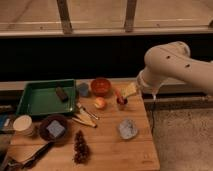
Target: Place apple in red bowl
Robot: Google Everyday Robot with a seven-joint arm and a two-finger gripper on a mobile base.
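Observation:
The apple (100, 103), small and yellow-orange with a red blush, lies on the wooden table just in front of the red bowl (100, 86). That bowl stands empty at the table's back edge, a short gap from the apple. My gripper (129, 91) hangs at the end of the white arm over the table's back right. It is right of the apple and bowl, touches neither, and stands open with nothing in it.
Left of the bowl are a blue-grey cup (83, 89) and a green tray (30, 100). A dark brown bowl (54, 127), pine cone (80, 145), cutlery (85, 116), a small dark cup (121, 102) under the gripper and a crumpled grey object (127, 128) share the table.

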